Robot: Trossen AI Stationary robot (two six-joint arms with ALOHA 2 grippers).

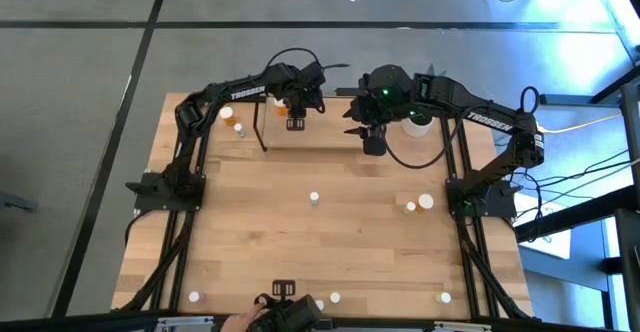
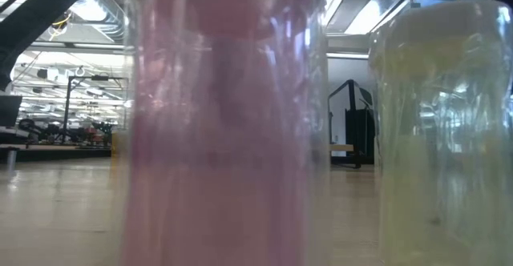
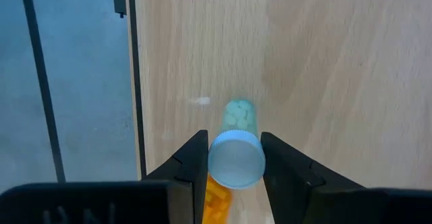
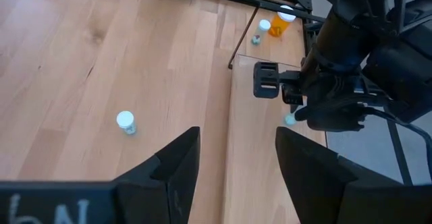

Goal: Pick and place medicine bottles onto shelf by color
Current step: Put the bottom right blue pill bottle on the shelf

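Note:
My left gripper (image 3: 236, 173) is over the shelf (image 1: 320, 134) at the table's far edge, shut on a small green medicine bottle (image 3: 238, 116) with a white cap. An orange bottle (image 3: 216, 196) shows just behind its fingers. My right gripper (image 4: 237, 160) hangs open and empty above the shelf board (image 4: 263, 133), to the right of the left gripper (image 4: 297, 113). Several more bottles stand on their bases on the table, among them one near the middle (image 1: 314, 198) and two at the right (image 1: 418, 204). An orange one (image 4: 282, 20) and a small one (image 4: 260, 32) are past the shelf's left end. My left gripper pinches the green bottle's white cap (image 3: 236, 158) between its two fingers, one on each side of the rim. The fingers come from above and point steeply down. The bottle hangs upright below them, body toward the board (image 3: 324, 62); whether its base touches the board I cannot tell.
A pink bottle (image 2: 216, 122) and a whitish one (image 2: 441, 138) stand right before the low camera and block that view. A white pot (image 1: 418, 122) sits under the right arm. The shelf's thin black upright (image 1: 260, 127) stands at its left end. Four bottles (image 1: 334, 296) line the near edge.

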